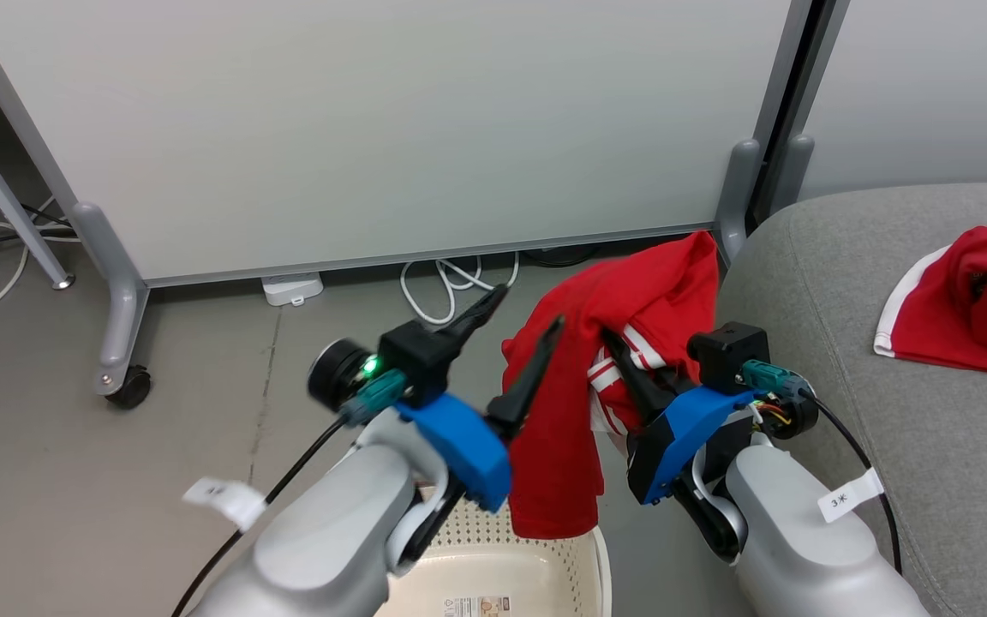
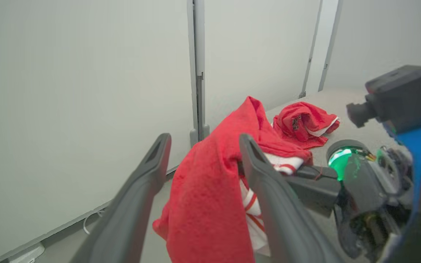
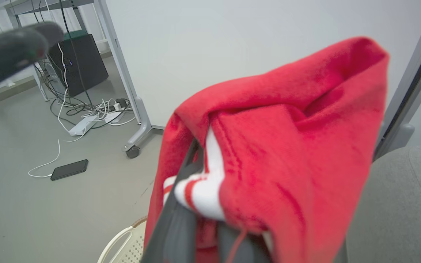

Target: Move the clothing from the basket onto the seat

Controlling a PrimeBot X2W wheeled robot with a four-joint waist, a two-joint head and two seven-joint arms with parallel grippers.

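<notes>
Left end effector spread wide above basket, right end effector clamping clothing beside seat edge.

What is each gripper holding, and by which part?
The right gripper holds the red garment, its fingers pinching a bunched fold by the white striped trim. The left gripper is open and holds nothing.

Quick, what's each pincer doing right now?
Left pincer: open, holding nothing.
Right pincer: closed on the red garment.
</notes>
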